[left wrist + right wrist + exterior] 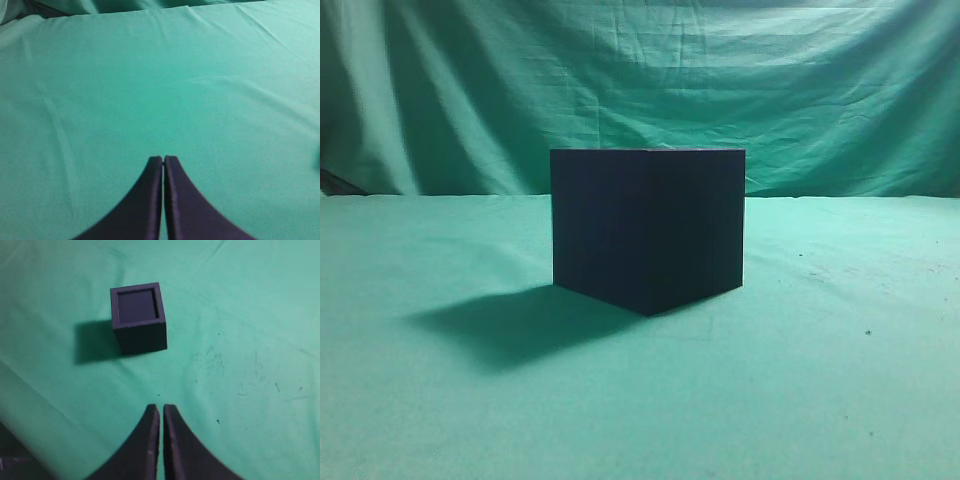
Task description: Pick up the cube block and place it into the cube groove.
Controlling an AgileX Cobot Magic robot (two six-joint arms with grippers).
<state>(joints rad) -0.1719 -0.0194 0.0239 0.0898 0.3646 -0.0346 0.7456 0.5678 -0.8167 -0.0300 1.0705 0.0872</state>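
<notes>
The dark box [138, 317] stands on the green cloth [240, 315], its top face showing a square recess [136, 305] inside a raised rim. Its shadow falls on the cloth to its left. Well below the box, the right gripper [161, 412] hovers with fingertips pressed nearly together, holding nothing.
</notes>
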